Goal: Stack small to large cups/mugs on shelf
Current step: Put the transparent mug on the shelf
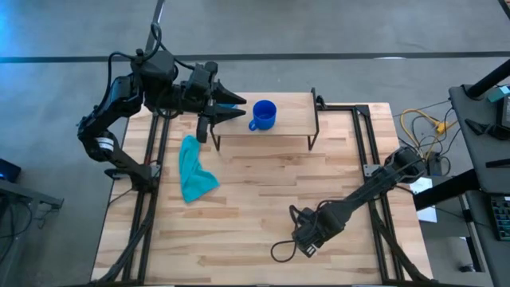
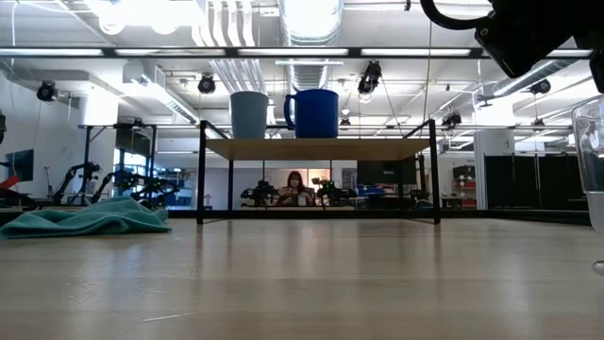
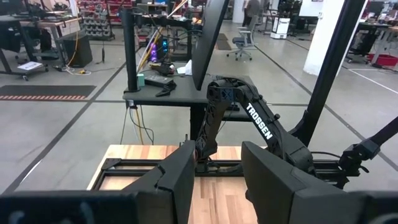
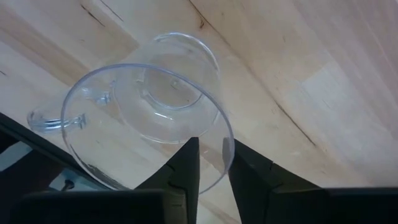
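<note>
Butcher-block wood forms the tabletop [image 1: 263, 207], which sits on a black frame over a grey concrete floor. Beyond the far edge, the low view shows a workshop hall with ceiling ducts, strip lights, other robot stations and a seated person [image 2: 295, 187] in the distance. A teal cloth [image 1: 194, 169] lies crumpled on the tabletop's left part.

The shelf [image 1: 291, 118], a light-wood board on thin black legs, stands at the far side of the tabletop. Two vessels stand upright on it, just beside each other: the light-blue cup [image 2: 249, 114] and the royal-blue mug [image 1: 263, 115], whose handle points toward the cup. From above, the cup is partly hidden under the left arm. The contents of neither can be judged from the low view; the mug looks empty from above.

The left pincer [image 1: 231, 105] hovers over the shelf's left end, fingers spread and grasping nothing.

The right pincer [image 4: 211, 163] is low over the near right part of the tabletop. Its fingers are still open around the rim of the clear cup [image 4: 149, 106], one inside and one outside the wall. The clear cup is empty and has a small handle.
</note>
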Controlling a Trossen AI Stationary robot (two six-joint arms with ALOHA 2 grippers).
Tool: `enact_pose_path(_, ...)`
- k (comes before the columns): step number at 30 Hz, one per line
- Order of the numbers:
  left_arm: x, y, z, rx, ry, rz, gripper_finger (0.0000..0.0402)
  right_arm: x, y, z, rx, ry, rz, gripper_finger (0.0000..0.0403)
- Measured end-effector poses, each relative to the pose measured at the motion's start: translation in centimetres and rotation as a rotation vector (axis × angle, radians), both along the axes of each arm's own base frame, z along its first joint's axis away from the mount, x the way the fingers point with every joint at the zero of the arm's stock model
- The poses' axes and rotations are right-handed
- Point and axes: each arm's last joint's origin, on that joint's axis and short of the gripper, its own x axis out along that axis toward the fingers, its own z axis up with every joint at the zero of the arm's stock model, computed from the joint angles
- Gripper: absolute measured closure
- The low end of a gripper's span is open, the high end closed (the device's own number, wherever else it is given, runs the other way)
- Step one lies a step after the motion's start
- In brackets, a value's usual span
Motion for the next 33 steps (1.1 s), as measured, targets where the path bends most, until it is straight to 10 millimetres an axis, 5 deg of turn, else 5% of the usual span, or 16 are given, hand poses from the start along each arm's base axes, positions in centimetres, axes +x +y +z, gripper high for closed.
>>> enact_pose_path(10,0.0,0.0,0.0,0.000,-0.003,0.000,0.0283,0.0,0.0,0.0,0.000,-0.002,0.002,0.0326)
enact_pose_path(23,0.0,0.0,0.0,-0.001,-0.002,0.000,0.0283,0.0,-0.1,0.3,0.008,-0.027,0.081,0.0392)
enact_pose_path(33,0.0,0.0,0.0,-0.002,0.000,0.000,0.0283,-0.5,-2.0,4.3,0.002,-0.161,0.092,0.0394)
